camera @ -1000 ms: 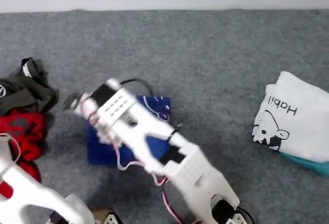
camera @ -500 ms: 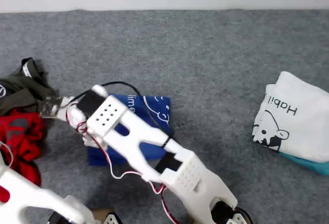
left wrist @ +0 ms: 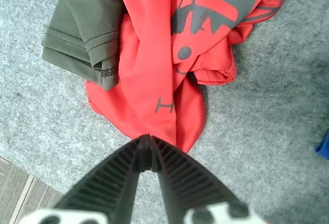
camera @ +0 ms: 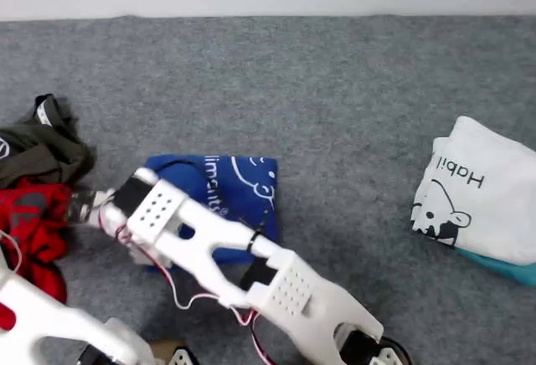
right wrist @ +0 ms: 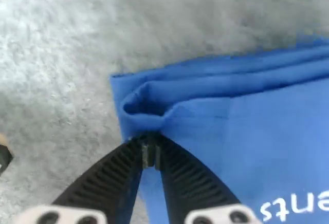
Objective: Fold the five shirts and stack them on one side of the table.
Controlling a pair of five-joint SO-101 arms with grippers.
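Observation:
A folded blue shirt (camera: 230, 185) lies left of the table's middle. My right arm (camera: 209, 235) stretches across its near half toward the left. In the right wrist view my right gripper (right wrist: 151, 153) is shut on a bunched fold at the edge of the blue shirt (right wrist: 241, 147). A crumpled red shirt (camera: 29, 218) and an olive shirt (camera: 38, 147) lie at the left edge. My left gripper (left wrist: 149, 152) is shut, its tips at the hem of the red shirt (left wrist: 169, 54), beside the olive shirt (left wrist: 85, 23). A folded white shirt (camera: 477, 189) rests on a teal one (camera: 507, 266) at the right.
The left arm's white body (camera: 50, 319) sits at the near left corner. Bare grey carpet (camera: 352, 105) covers the table between the blue shirt and the white stack and along the far side. A strip of wooden floor (left wrist: 18, 203) appears past the table edge.
My right arm has swung left and lower across the blue shirt, uncovering more of its printed top. The shirts at the left and right have stayed put.

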